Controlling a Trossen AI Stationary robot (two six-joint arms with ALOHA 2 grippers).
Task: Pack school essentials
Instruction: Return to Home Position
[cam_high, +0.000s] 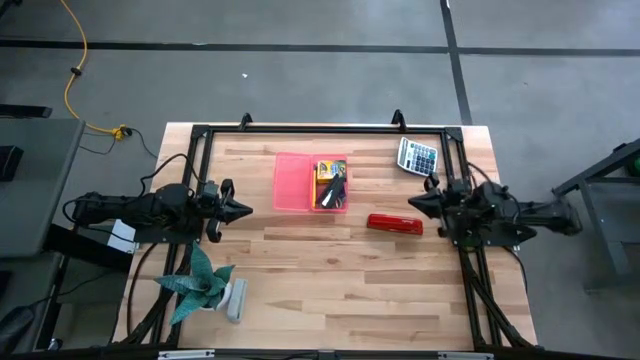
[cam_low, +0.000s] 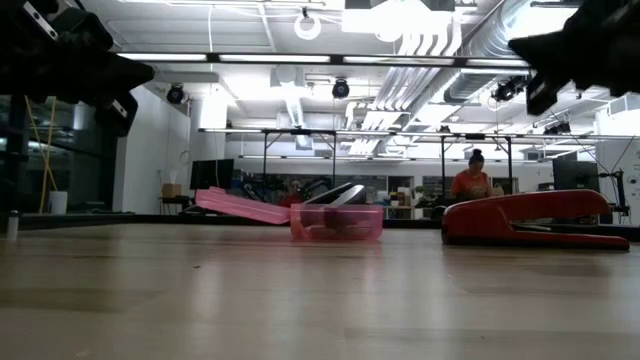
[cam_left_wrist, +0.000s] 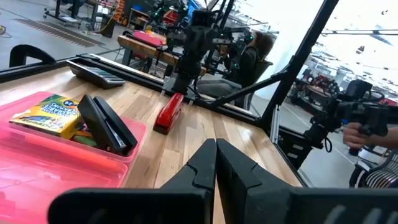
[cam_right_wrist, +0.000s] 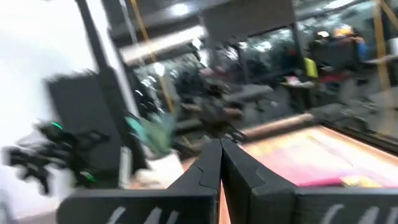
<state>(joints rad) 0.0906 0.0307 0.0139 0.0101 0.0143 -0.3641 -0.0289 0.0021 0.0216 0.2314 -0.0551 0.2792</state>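
Note:
A pink plastic case (cam_high: 310, 183) lies open on the far middle of the table, its lid flat on the left side. In it sit the yellow-green crayon box (cam_left_wrist: 53, 113) and a black piece (cam_left_wrist: 107, 124) that leans on the case's wall. My left gripper (cam_high: 243, 210) hovers shut, left of the case. My right gripper (cam_high: 412, 202) hovers shut above the right end of a red stapler (cam_high: 395, 224). In the low view the case (cam_low: 335, 221) and stapler (cam_low: 530, 220) rest on the wood, both grippers high above. Scissors and pen do not show.
A grey calculator (cam_high: 418, 156) lies at the far right corner. A green spiky plant (cam_high: 200, 285) with a grey block beside it stands near the near left edge. A black frame borders the table. Bare wood fills the near middle. People show in the room beyond.

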